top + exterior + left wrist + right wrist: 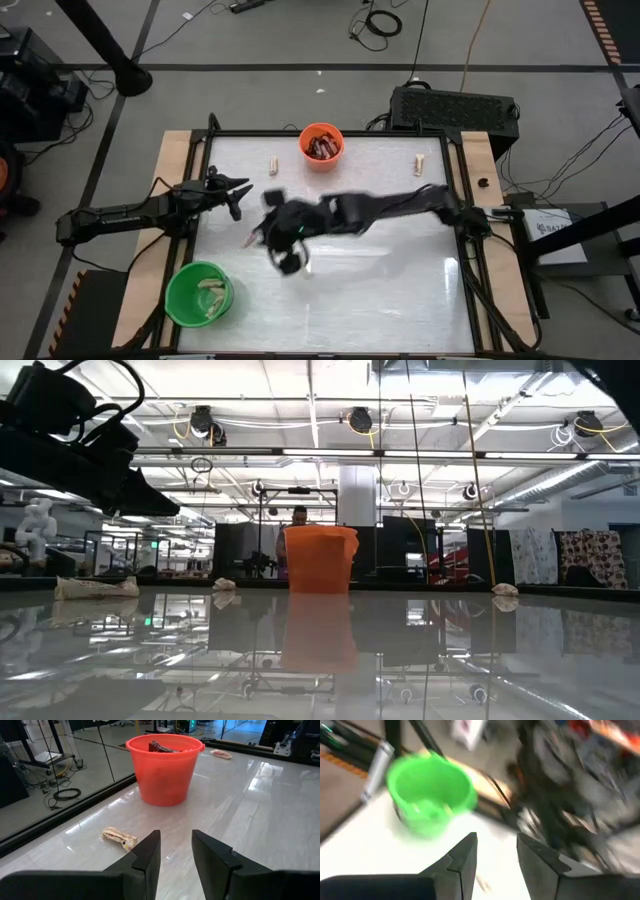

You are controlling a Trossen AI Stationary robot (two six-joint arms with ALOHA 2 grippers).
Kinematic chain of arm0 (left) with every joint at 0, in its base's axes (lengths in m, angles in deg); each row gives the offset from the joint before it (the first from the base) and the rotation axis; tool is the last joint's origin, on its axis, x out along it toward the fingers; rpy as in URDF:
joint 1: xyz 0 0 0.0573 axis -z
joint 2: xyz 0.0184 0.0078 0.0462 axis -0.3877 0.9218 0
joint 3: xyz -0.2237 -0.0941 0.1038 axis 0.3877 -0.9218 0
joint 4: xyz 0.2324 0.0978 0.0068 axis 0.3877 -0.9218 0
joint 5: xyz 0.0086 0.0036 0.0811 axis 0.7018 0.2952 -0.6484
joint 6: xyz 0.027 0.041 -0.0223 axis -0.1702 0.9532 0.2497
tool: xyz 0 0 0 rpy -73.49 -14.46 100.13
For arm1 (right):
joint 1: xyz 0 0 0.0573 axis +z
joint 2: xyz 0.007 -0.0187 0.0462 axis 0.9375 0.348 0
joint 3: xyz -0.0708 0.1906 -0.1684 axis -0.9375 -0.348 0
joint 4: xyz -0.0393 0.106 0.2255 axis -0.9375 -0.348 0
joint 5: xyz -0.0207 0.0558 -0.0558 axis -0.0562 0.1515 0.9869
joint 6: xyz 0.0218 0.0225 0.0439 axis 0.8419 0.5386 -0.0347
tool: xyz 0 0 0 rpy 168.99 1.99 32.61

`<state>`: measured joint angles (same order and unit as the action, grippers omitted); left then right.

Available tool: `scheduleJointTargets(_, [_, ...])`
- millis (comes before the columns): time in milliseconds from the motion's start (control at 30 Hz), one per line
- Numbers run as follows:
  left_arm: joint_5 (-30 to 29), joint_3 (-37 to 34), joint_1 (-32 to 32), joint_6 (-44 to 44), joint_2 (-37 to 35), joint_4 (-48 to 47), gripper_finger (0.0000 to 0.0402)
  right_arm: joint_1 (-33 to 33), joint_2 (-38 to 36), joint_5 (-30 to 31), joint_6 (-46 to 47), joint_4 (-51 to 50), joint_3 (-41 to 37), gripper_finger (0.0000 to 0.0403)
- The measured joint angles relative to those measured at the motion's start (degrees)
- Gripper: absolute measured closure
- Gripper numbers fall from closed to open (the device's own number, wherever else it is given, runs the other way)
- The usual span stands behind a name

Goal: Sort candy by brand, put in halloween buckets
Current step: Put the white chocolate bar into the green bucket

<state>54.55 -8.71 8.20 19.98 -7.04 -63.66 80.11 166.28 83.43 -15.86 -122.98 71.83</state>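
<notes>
The orange bucket stands at the table's far edge with dark brown-red bars inside; it also shows in the left wrist view and the low view. The green bucket sits at the near left corner, holding pale candy. My left gripper is open and hovers over the left side of the table; a pale candy lies just ahead of it. My right gripper is open, reached across to the table's middle-left, blurred, facing the green bucket.
Loose pale candies lie near the far edge, one left of the orange bucket and one toward the right. The right arm spans the table's middle. The glossy tabletop has a raised black frame around it.
</notes>
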Motion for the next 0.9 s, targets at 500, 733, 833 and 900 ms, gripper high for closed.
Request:
scheduleJointTargets(500, [0.0, 0.0, 0.0, 0.0, 0.0, 0.0, 0.0283, -19.0, -8.8, 1.8, 15.4, -53.0, -2.1, 0.0273])
scheduleJointTargets(733, [0.0, 0.0, 0.0, 0.0, 0.0, 0.0, 0.0283, -34.9, -11.4, 2.2, 24.6, -53.2, -13.4, 0.0273])
scheduleJointTargets(833, [0.0, 0.0, 0.0, 0.0, 0.0, 0.0, 0.0283, -42.6, -12.0, 3.8, 31.1, -53.3, -20.3, 0.0273])
scheduleJointTargets(900, [0.0, 0.0, 0.0, 0.0, 0.0, 0.0, 0.0283, -47.3, -13.0, 5.4, 33.6, -53.5, -25.8, 0.0273])
